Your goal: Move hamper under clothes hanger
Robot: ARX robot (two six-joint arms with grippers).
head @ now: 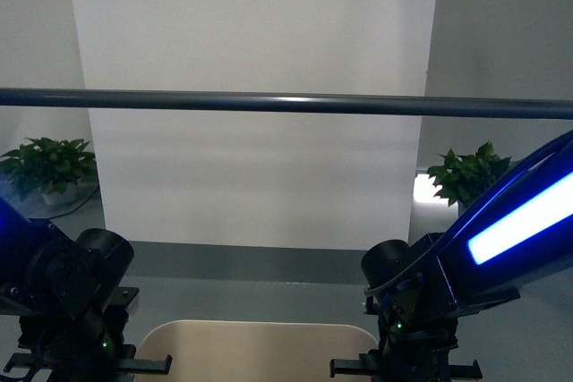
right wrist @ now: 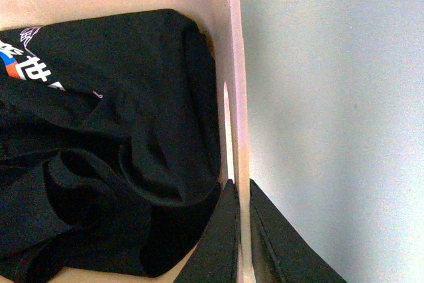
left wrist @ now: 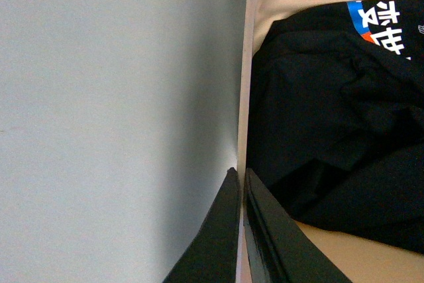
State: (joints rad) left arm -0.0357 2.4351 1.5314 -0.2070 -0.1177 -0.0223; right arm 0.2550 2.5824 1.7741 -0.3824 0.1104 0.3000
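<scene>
The beige hamper [head: 260, 346] shows its rim at the bottom of the front view, between my two arms. My left gripper [left wrist: 241, 175] is shut on the hamper's side wall [left wrist: 244, 97], one finger inside and one outside. My right gripper [right wrist: 241, 187] pinches the opposite wall [right wrist: 236, 64] the same way. A black T-shirt [left wrist: 331, 117] with blue and white print lies crumpled in the bottom [right wrist: 99, 164]. One long dark grey bar of the clothes hanger [head: 286, 103] crosses the front view horizontally, above and beyond the hamper.
A white wall panel [head: 255, 33] stands behind the bar. Potted green plants sit at the far left [head: 52, 165] and far right [head: 466, 174] on the grey floor [left wrist: 99, 130]. Pale floor lies beside both hamper walls.
</scene>
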